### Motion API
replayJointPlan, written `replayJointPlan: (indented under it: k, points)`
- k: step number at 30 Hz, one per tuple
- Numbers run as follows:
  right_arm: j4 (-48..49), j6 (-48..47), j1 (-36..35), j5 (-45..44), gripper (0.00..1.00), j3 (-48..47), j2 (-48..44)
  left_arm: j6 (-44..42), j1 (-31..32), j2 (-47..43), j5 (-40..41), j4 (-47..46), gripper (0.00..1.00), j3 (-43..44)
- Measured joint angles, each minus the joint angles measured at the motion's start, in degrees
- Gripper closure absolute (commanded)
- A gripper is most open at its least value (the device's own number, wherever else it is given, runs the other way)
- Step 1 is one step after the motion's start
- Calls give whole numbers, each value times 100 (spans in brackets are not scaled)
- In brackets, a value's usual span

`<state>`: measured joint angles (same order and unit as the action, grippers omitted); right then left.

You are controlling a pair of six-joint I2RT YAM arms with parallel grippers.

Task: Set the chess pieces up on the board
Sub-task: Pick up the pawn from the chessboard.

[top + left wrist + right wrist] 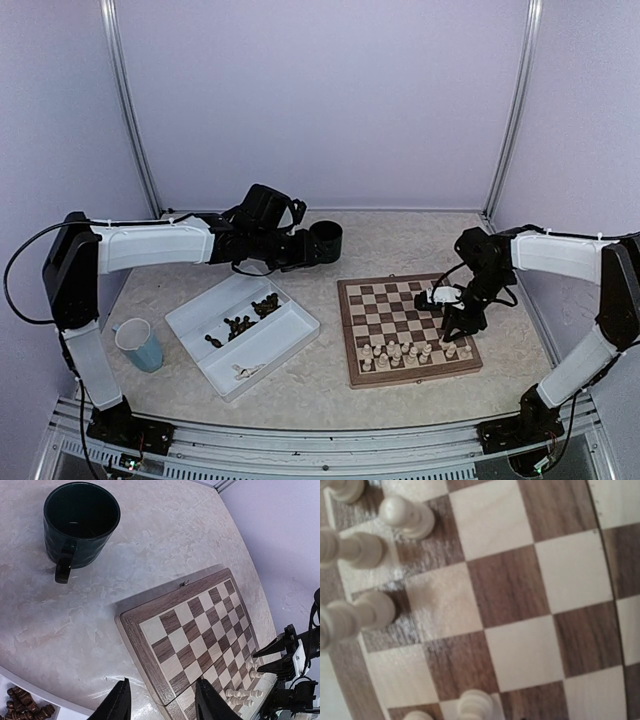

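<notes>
The board [405, 322] lies right of centre, with cream chess pieces [410, 352] standing in its two near rows. Dark chess pieces [245, 318] lie in the white tray [285, 340]. My left gripper [162, 700] hangs open and empty above the table, just off the board's [200, 625] left edge. My right gripper [452, 325] is low over the board's right side, next to the cream pieces. The right wrist view shows only squares and cream pieces [405, 517], one [475, 707] at the bottom centre. Its fingers are out of that frame.
A dark mug [325, 241] stands on the table behind the board, close to my left wrist. It is empty in the left wrist view [80, 525]. A light blue cup [140, 345] stands left of the tray. White walls enclose the table.
</notes>
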<state>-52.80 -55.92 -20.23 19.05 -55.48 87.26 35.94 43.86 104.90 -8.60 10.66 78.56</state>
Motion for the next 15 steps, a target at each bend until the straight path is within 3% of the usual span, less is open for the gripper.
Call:
replayJointPlan:
  k: [4, 9, 15]
  points:
    - [2, -4, -39, -50, 75, 0, 50, -2, 0, 72, -11, 13, 56, 2]
    - [4, 4, -61, -105, 91, 0, 166, -2, 0, 103, -22, 17, 56, 2]
    - [-2, 46, -116, -46, 93, -35, 190, -4, 0, 103, -24, 17, 56, 2]
